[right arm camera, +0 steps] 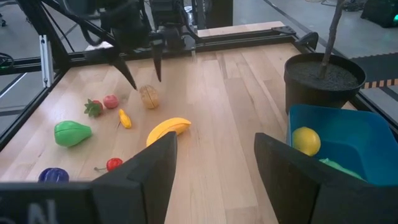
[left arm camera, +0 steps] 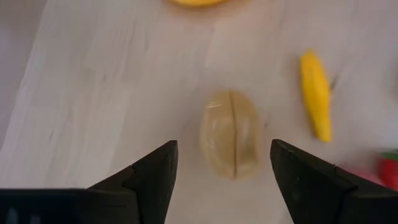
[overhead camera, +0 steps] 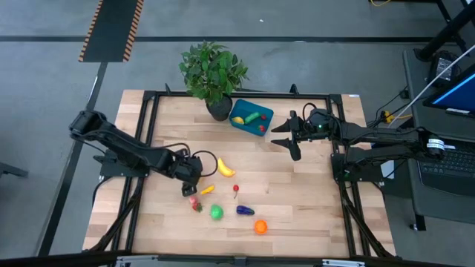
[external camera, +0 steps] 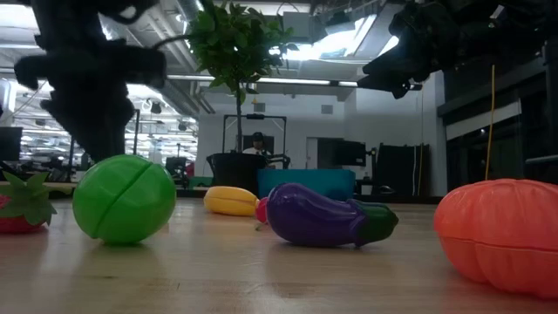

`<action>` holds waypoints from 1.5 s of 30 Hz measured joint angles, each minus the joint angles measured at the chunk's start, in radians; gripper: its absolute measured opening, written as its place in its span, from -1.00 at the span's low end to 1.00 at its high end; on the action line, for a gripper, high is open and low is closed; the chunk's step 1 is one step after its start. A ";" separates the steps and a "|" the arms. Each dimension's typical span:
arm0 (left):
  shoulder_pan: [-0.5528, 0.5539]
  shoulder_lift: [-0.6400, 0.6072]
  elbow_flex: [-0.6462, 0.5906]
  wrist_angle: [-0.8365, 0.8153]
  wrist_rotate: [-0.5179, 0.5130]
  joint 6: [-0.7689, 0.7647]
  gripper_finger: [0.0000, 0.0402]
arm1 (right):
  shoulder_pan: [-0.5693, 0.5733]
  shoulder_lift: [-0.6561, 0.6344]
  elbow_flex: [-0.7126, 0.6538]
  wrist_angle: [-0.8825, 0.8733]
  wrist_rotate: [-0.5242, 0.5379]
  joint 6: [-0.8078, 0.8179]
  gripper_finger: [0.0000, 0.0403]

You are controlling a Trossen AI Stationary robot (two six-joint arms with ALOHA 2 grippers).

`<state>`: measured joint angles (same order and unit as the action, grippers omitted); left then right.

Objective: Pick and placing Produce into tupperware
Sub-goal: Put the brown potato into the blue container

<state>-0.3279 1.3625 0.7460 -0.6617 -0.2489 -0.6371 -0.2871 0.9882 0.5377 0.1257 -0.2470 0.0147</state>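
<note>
Left gripper (left arm camera: 221,171) hangs wide open, empty, straddling tan piece (left arm camera: 229,142) at frame centre. Best to descend straight, centre the fingers, close gently. Tupperware (overhead camera: 251,118) upper centre; right gripper (overhead camera: 291,135) open beside it.

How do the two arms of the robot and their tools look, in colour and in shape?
Both arms are dark, nearly black, built from jointed segments with thin black cables along them. The left tool ends in two dark, wedge-shaped fingers with flat matte faces. The right tool has the same broad dark wedge fingers. Some white lettering is visible on the right one.
</note>
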 joint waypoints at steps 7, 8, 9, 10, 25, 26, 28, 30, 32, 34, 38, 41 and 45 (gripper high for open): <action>0.007 0.092 0.000 0.016 0.000 0.001 0.23 | 0.000 0.000 0.000 -0.001 0.000 0.000 0.08; 0.007 0.105 0.000 0.024 0.000 0.001 0.23 | 0.000 0.000 0.000 -0.002 0.000 0.000 0.08; 0.007 0.116 0.000 0.036 0.000 0.001 0.23 | 0.000 0.000 0.000 -0.003 0.000 0.000 0.08; 0.007 0.127 0.000 0.046 0.000 0.002 0.23 | 0.000 0.000 0.000 -0.004 0.000 0.000 0.08; 0.006 0.217 0.004 0.155 -0.002 0.171 0.23 | 0.000 0.000 0.000 -0.020 0.000 0.000 0.08; 0.006 0.217 0.004 0.155 -0.002 0.182 0.23 | 0.000 0.000 0.000 -0.020 0.000 0.000 0.08; 0.006 0.218 0.004 0.157 -0.003 0.203 0.23 | 0.000 0.000 0.000 -0.020 0.000 0.000 0.08; 0.006 0.218 0.004 0.158 -0.002 0.210 0.23 | 0.000 0.000 0.000 -0.020 0.000 0.000 0.08; 0.006 0.219 0.004 0.158 -0.002 0.205 0.22 | 0.000 0.000 0.000 -0.020 0.000 0.000 0.08; 0.006 0.219 0.003 0.158 0.000 0.196 0.17 | 0.000 0.000 0.000 -0.020 0.000 0.000 0.08; 0.006 0.220 0.003 0.159 0.009 0.194 -0.01 | 0.000 0.000 0.000 -0.020 0.000 0.000 0.08; 0.006 0.220 0.002 0.158 0.015 0.194 -0.15 | 0.000 0.000 0.000 -0.020 0.000 0.000 0.08; 0.007 0.220 0.002 0.157 0.025 0.179 -0.16 | 0.000 0.000 0.000 -0.020 0.000 0.000 0.08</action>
<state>-0.3210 1.5829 0.7475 -0.5045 -0.2241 -0.4582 -0.2871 0.9882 0.5377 0.1059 -0.2470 0.0147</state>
